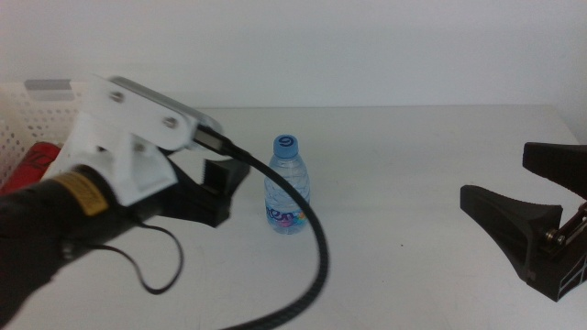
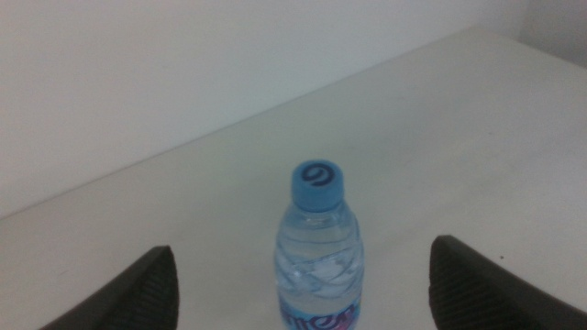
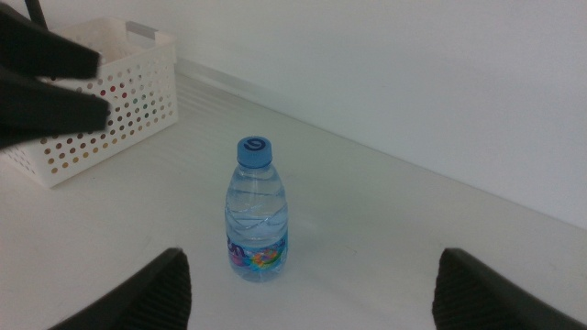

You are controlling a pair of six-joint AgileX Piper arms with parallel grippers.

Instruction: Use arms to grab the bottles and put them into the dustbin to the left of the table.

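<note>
Small clear water bottle (image 1: 287, 186) upright on white table (image 1: 413, 165), blue cap on, left gripper (image 1: 213, 188) just beside it, jaws spread wide, holding nothing, right gripper (image 1: 537, 215) well apart at the table's right, jaws wide, empty, perforated white dustbin (image 1: 32, 119) at far left, red item (image 1: 35, 158) inside.

Upright water bottle (image 1: 287, 186) on table (image 1: 413, 156), left gripper (image 1: 215, 188) just beside.
</note>
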